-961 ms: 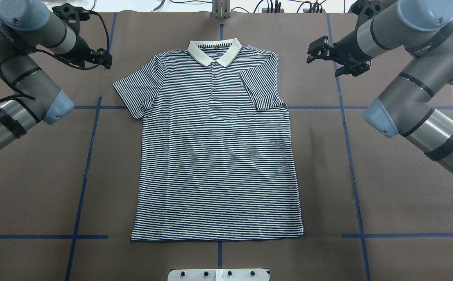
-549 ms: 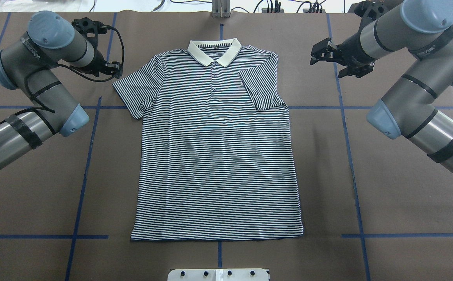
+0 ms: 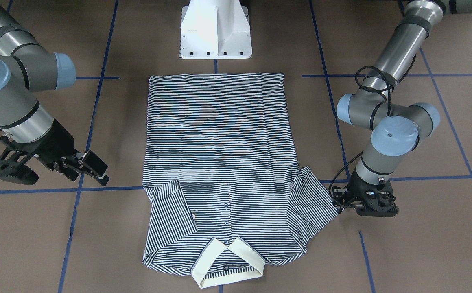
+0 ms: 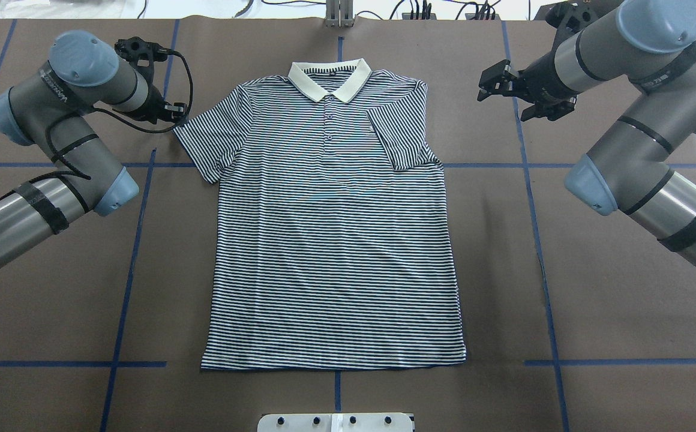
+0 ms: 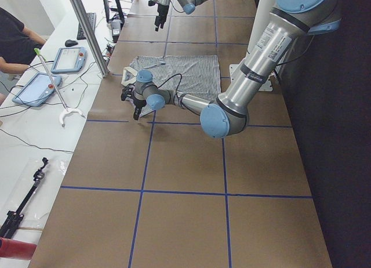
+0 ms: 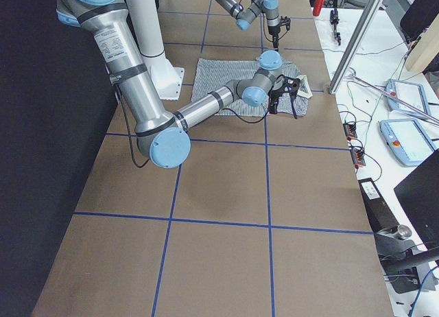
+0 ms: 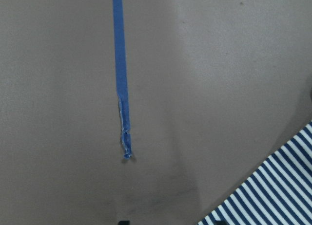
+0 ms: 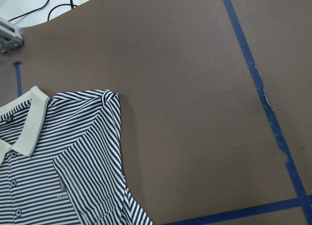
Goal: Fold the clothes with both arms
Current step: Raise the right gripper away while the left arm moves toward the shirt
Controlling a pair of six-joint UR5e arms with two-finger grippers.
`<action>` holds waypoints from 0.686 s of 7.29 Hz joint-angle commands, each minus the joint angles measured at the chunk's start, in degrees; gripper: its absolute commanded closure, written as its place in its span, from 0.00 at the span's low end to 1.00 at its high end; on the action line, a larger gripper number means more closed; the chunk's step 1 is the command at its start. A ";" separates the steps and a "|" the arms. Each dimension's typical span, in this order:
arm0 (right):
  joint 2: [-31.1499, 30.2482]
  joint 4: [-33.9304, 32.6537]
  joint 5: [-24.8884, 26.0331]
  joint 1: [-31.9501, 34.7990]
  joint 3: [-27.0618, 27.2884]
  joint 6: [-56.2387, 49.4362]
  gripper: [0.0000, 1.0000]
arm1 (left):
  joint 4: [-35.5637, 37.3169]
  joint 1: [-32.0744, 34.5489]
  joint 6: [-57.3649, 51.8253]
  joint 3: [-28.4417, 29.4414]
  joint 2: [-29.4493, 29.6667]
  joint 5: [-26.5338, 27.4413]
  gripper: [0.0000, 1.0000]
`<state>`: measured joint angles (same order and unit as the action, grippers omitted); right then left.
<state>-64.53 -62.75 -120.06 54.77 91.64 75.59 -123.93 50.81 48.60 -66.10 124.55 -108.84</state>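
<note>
The striped polo shirt (image 4: 336,240) lies flat and face up on the brown table, cream collar (image 4: 329,81) at the far side. One sleeve is folded in over the chest (image 4: 399,135); the other sleeve (image 4: 213,141) lies spread out. My left gripper (image 4: 174,113) is open, low over the table, right beside that spread sleeve's tip; it also shows in the front view (image 3: 339,203). Its wrist view shows mostly bare table and blue tape, with a striped sleeve corner (image 7: 273,196). My right gripper (image 4: 519,93) is open and empty, well clear of the shirt's folded side, fingers wide apart in the front view (image 3: 57,171).
The white pedestal base (image 3: 215,28) stands just past the shirt's hem. Blue tape lines (image 4: 129,258) cross the table. An aluminium post (image 4: 339,12) and cables sit at the far edge. A bench with tablets (image 5: 64,59) and an operator lies beyond that edge.
My left arm has lowered its gripper a little beside the spread sleeve's tip. My right gripper has shifted only slightly. The shirt has not moved.
</note>
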 commanded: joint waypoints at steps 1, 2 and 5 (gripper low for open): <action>0.01 0.00 0.00 -0.02 -0.06 0.00 0.00 | -0.18 -0.36 0.00 0.09 0.07 0.03 0.37; 0.01 0.00 0.00 -0.02 -0.24 -0.09 0.00 | -0.09 -0.80 0.00 0.09 0.25 0.03 0.37; 0.01 0.00 0.09 0.07 -0.24 -0.09 0.00 | -0.09 -1.16 0.09 0.09 0.16 0.03 0.48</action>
<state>-64.51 -62.75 -120.00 54.77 91.40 75.50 -124.02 49.78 48.68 -66.01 124.75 -108.81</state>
